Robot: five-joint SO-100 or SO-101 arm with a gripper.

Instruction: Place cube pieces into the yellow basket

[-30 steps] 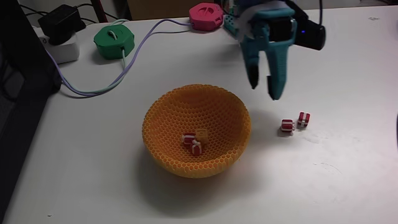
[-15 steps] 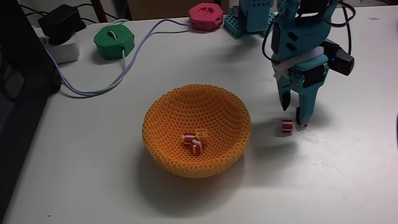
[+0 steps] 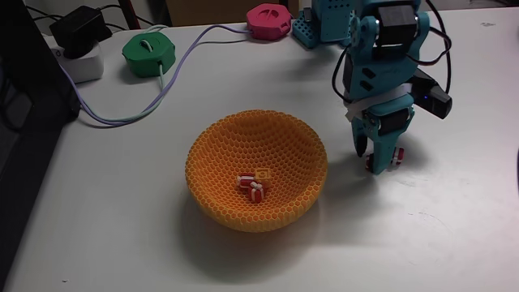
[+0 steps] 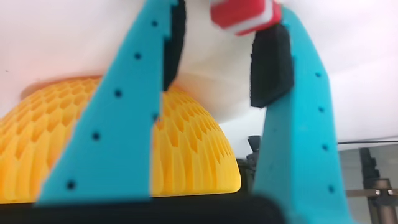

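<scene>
Striped cube at the hand: one red-and-white cube piece (image 3: 375,161) on the worktop (image 3: 122,203), well to the right of the yellow basket (image 3: 212,154) in the fixed view; in the wrist view it (image 4: 245,15) sits near the fingertips, close beside the right finger's dark pad (image 4: 271,62).
Second cube: another striped cube piece (image 3: 397,154) lies just past the first, farther from the basket, partly hidden by the hand.
Cubes in the basket: three, two striped (image 3: 250,186) and one plain orange-yellow cube (image 3: 263,174), clustered on the basket floor.
Count: five cube pieces seen, one basket.
Hand: the teal hand (image 3: 373,158) is down at the worktop right of the basket, fingers apart with a clear gap between the pads in the wrist view (image 4: 217,37); nothing clamped yet.
Risk: the cube looks off-centre toward one pad, so closing may push or spin it out instead of gripping it.
Risk: the two cubes lie so near each other that a finger could knock the neighbour away or catch both.
Other things: a green round device (image 3: 148,55) and a pink one (image 3: 268,20) with cables, far beyond the basket.
</scene>
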